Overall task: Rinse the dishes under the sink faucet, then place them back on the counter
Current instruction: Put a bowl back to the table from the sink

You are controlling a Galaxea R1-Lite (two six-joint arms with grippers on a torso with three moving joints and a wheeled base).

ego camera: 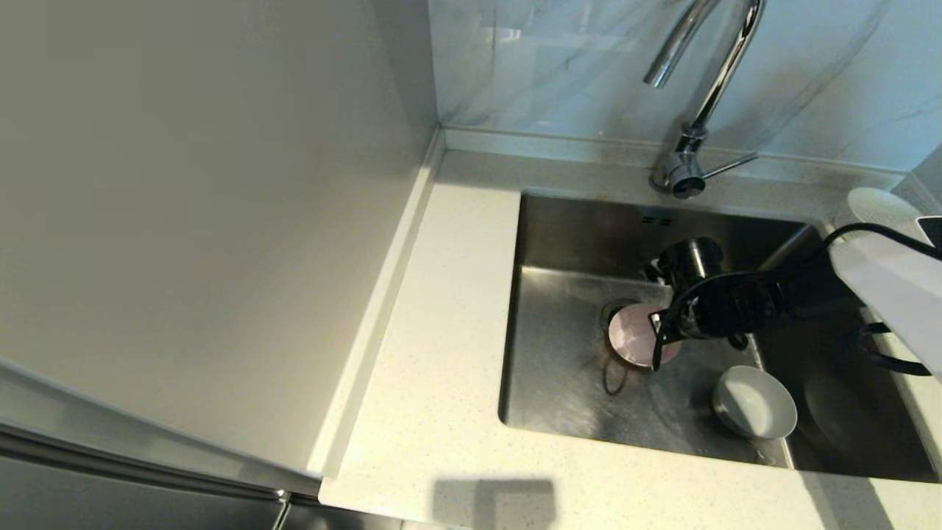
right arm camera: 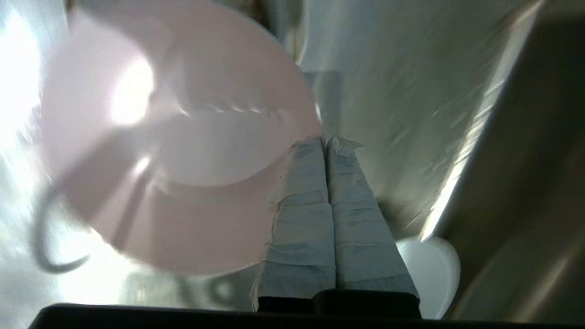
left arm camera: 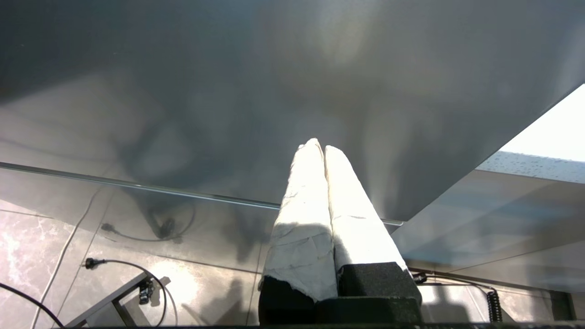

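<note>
Pink bowl (ego camera: 633,335): I hold it by the rim in my right gripper (ego camera: 657,340), fingers pinched together on its edge, over the sink (ego camera: 559,368) drain. Bowl tilted steeply, open face toward my left. Right arm reaches in from the right. White bowl (ego camera: 754,403) rests at the sink's near wall. Faucet (ego camera: 699,96) behind, on speckled counter (ego camera: 434,368). Left gripper (left arm camera: 320,148): fingers pressed together, parked by a grey panel (left arm camera: 228,91).

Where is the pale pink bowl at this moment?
In the head view, the pale pink bowl is inside the sink, over the drain, held at its rim by the right tool, left of the white bowl.
</note>
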